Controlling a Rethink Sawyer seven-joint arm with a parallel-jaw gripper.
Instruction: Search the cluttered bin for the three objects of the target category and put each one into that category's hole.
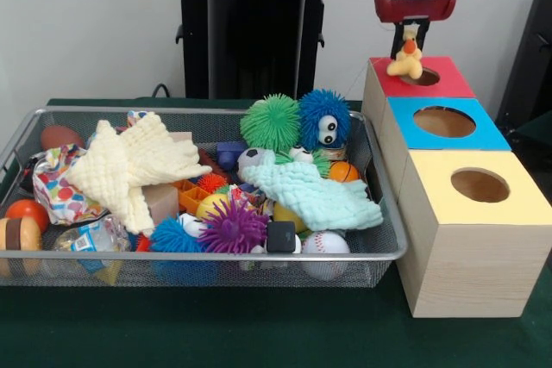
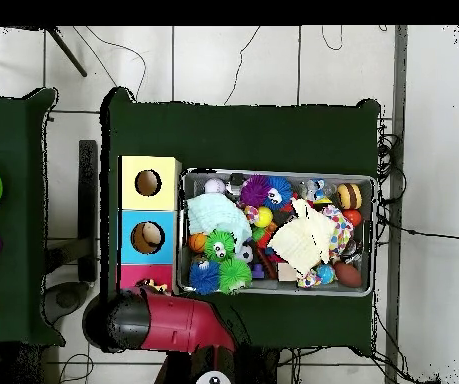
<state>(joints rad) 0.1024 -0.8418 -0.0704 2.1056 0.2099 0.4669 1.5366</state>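
My gripper hangs over the red-faced box at the far right and is shut on a yellow duck with an orange beak. The duck dangles just above the round hole, at its left rim. In the overhead view my red arm covers the gripper, part of the duck and part of the red box. The wire-mesh bin is full of clutter; it also shows in the overhead view. No other plush animal shows in the bin, and no tiger is in sight.
The blue-faced box's hole and the yellow-faced box's hole lie nearer the camera. In the bin lie a cream cloth, a mint cloth, green, blue and purple fuzzy balls, and a baseball.
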